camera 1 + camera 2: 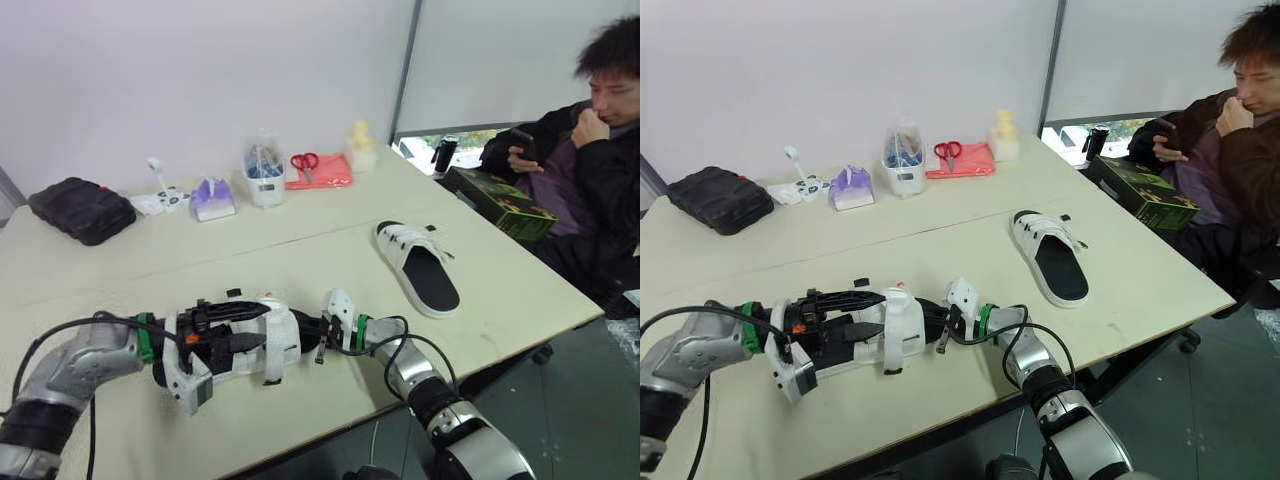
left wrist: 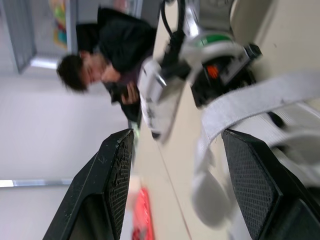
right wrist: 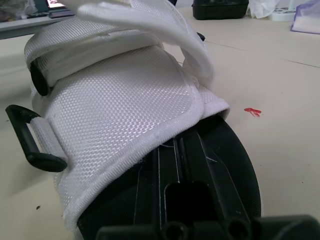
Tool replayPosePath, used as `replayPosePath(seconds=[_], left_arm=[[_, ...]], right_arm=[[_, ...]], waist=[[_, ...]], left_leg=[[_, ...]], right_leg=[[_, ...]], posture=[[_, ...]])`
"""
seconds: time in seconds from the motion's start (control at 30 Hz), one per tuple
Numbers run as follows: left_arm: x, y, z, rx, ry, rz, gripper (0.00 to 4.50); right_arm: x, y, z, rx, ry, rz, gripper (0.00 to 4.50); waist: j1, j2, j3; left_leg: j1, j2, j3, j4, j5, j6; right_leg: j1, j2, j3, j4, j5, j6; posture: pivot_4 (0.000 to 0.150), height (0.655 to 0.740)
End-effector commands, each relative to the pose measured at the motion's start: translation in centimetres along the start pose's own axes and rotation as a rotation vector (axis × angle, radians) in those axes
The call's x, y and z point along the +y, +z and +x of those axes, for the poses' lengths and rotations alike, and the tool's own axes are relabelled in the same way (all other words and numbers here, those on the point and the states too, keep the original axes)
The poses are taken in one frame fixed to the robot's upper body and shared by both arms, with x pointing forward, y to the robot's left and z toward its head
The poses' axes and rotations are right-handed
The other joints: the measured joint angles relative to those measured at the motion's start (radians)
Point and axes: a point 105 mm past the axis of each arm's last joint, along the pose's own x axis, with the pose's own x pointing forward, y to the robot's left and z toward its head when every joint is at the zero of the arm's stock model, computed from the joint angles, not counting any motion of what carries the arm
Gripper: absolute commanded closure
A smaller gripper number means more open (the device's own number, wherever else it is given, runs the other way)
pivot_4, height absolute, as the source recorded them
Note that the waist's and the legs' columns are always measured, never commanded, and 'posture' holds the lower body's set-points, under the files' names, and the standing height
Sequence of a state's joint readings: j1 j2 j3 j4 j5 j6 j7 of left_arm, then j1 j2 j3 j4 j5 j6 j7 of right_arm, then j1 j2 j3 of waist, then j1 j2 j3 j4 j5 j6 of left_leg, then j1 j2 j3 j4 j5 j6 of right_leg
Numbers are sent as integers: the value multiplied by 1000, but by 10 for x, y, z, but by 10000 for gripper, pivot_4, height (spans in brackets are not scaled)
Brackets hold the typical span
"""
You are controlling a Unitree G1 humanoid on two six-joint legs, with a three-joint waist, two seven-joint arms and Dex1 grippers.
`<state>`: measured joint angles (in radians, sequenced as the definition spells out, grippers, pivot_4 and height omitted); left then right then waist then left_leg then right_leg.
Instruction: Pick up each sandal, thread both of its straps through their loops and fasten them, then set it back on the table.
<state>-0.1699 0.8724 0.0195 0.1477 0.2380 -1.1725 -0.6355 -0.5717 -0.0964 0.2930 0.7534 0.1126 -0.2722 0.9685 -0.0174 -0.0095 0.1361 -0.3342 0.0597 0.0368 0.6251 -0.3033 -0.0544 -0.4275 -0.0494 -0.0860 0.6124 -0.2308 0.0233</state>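
Note:
A white-strapped sandal with a black sole [image 1: 280, 340] lies near the table's front edge between my two grippers. My left gripper [image 1: 232, 328] is over its one end with fingers [image 2: 117, 165] spread open, and a loose white strap [image 2: 260, 97] runs past one finger. My right gripper [image 1: 312, 335] is shut on the sandal's other end; up close I see its woven upper [image 3: 125, 100] and a black strap loop [image 3: 30, 142]. The second sandal [image 1: 420, 265] lies flat at the table's right side, apart from both grippers.
Along the back of the table [image 1: 330, 230] are a black pouch [image 1: 82, 208], a purple pack [image 1: 212, 198], a white container [image 1: 265, 180] and red scissors [image 1: 305, 160]. A green box [image 1: 505, 205] sits at the far right corner. A person [image 1: 590, 150] sits there with a phone.

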Motion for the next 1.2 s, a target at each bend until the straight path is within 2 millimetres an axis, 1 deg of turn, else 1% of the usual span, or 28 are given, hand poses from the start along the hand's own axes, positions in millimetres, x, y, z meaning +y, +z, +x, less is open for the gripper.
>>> replayPosePath(seconds=[0.03, 0.1, 0.13, 0.17, 0.2, 0.23, 0.27, 0.3, 0.33, 0.37, 0.4, 0.43, 0.5, 0.53, 0.57, 0.67, 0.7, 0.73, 0.8, 0.87, 0.9, 1.0, 1.1, 1.2], left_arm=[[11, -19, -21, 170, 87, -108, 16273], [16, -33, -27, 278, 162, -269, 16273], [17, -42, -31, 341, 199, -389, 16273], [25, -55, -37, 423, 280, -545, 16273], [29, -62, -40, 472, 325, -654, 16273], [42, -72, -44, 508, 447, -827, 16273], [54, -77, -45, 497, 538, -990, 16273], [65, -82, -46, 466, 649, -1156, 16273], [74, -82, -44, 398, 727, -1341, 16273], [79, -80, -41, 353, 757, -1457, 16273], [87, -76, -37, 279, 802, -1583, 16273], [92, -69, -31, 195, 808, -1710, 16273], [98, -52, -22, 51, 756, -1902, 16273], [97, -40, -17, 3, 677, -1977, 16273], [96, -25, -13, -43, 590, -2017, 16273], [69, 16, -10, 0, 298, -2076, 16273], [58, 24, -11, 44, 229, -2073, 16273], [53, 28, -12, 70, 190, -2068, 16273], [43, 33, -14, 120, 132, -2051, 16273], [21, 40, -14, 238, 6, -1978, 16273], [12, 37, -14, 293, -10, -1936, 16273], [3, 28, -7, 316, -34, -1861, 16273], [-6, 27, -1, 324, -112, -1808, 16273], [-10, 26, 7, 290, -149, -1800, 16273]], right_arm=[[31, -92, -30, 335, 27, 200, 45000], [30, -91, -30, 335, 27, 199, 45000], [30, -92, -30, 336, 27, 199, 45000], [30, -92, -30, 338, 28, 199, 45000], [29, -92, -31, 339, 28, 198, 45000], [29, -92, -31, 341, 31, 196, 45000], [29, -92, -30, 341, 32, 196, 45000], [29, -92, -30, 342, 34, 195, 45000], [29, -91, -29, 342, 37, 194, 45000], [29, -91, -29, 342, 40, 194, 45000], [29, -91, -28, 342, 43, 192, 45000], [29, -91, -28, 342, 45, 191, 45000], [29, -90, -27, 341, 48, 189, 45000], [29, -90, -27, 340, 49, 189, 45000], [29, -90, -27, 340, 50, 188, 45000], [29, -91, -29, 344, 53, 186, 45000], [30, -91, -30, 346, 54, 186, 45000], [30, -91, -30, 346, 55, 186, 45000], [30, -92, -30, 347, 55, 186, 45000], [32, -92, -31, 347, 61, 188, 45000], [33, -93, -31, 347, 64, 189, 45000], [37, -94, -32, 345, 70, 194, 45000], [40, -95, -32, 345, 76, 197, 45000], [41, -96, -33, 342, 74, 203, 45000]], waist=[[2, 0, 0], [4, 0, 0], [4, 0, 0], [3, 0, 0], [3, 0, 0], [2, -1, 1], [1, -1, 1], [1, -1, 1], [1, -2, 1], [-1, -3, 1], [-4, -3, 1], [-7, -2, 2], [-16, -2, 2], [-19, -3, 2], [-22, -3, 3], [-26, -3, 3], [-26, -3, 3], [-25, -1, 3], [-20, 0, 2], [-17, 0, 2], [-17, 1, 2], [-18, 5, -1], [-19, 4, -2], [-20, 3, -2]], left_leg=[[0, 1, 0, 0, 0, 0], [1, 2, 0, -1, 0, 0], [2, 3, 0, 0, 0, 0], [2, 4, 0, 0, -1, -1], [2, 4, 0, 0, -1, -2], [6, 4, 0, 0, -1, -2], [11, 4, -1, -1, -2, -3], [13, 4, -1, -2, -2, -3], [12, 4, -3, -3, -2, -3], [12, 4, -6, -4, -2, -3], [12, 4, -7, -4, -2, -3], [12, 4, -7, -4, -1, -2], [14, 3, -6, -6, -2, -3], [14, 3, -7, -6, -3, -4], [14, 3, -8, -7, -3, -4], [14, 2, -8, -10, -3, -4], [15, 2, -8, -10, -3, -5], [16, 2, -8, -10, -3, -5], [17, 2, -10, -9, -3, -6], [16, -1, -11, -8, -4, -8], [16, -4, -13, -7, -4, -9], [15, -10, -16, -7, -5, -10], [15, -10, -16, -7, -5, -10], [14, -10, -15, -9, -5, -9]], right_leg=[[0, 0, -1, 0, 0, 0], [0, 0, -2, 0, 0, 0], [0, 0, -4, -1, -1, -1], [0, 0, -5, -2, -1, -1], [-1, 0, -5, -3, -1, -1], [-2, 0, -6, -4, -1, -2], [-1, 0, -6, -5, -1, -1], [1, 1, -6, -7, -1, -1], [2, 2, -7, -10, -1, -1], [5, 3, -8, -14, -1, -1], [6, 3, -10, -15, -1, -1], [11, 3, -10, -16, -1, 0], [18, 1, -9, -17, 1, 2], [19, 1, -9, -16, 1, 2], [18, 2, -9, -16, 1, 3], [17, 2, -9, -14, 1, 3], [16, 2, -9, -13, 1, 2], [15, 3, -9, -13, -1, -1], [9, 3, -10, -14, -2, -3], [7, 3, -10, -14, -2, -4], [6, 3, -10, -16, -3, -5], [6, 1, -8, -17, -3, -5], [6, 0, -7, -18, -3, -5], [5, 0, -5, -18, -3, -4]], posture=[[1500, 7400], [1500, 7400], [1500, 7400], [1500, 7400], [1500, 7400], [1500, 7400], [1500, 7400], [1500, 7400], [1500, 7400], [1500, 7400], [1500, 7400], [1500, 7400], [1500, 7400], [1500, 7400], [1500, 7400], [1500, 7400], [1500, 7400], [1500, 7400], [1500, 7400], [1500, 7400], [1500, 7400], [1500, 7400], [1500, 7400], [1500, 7400]])
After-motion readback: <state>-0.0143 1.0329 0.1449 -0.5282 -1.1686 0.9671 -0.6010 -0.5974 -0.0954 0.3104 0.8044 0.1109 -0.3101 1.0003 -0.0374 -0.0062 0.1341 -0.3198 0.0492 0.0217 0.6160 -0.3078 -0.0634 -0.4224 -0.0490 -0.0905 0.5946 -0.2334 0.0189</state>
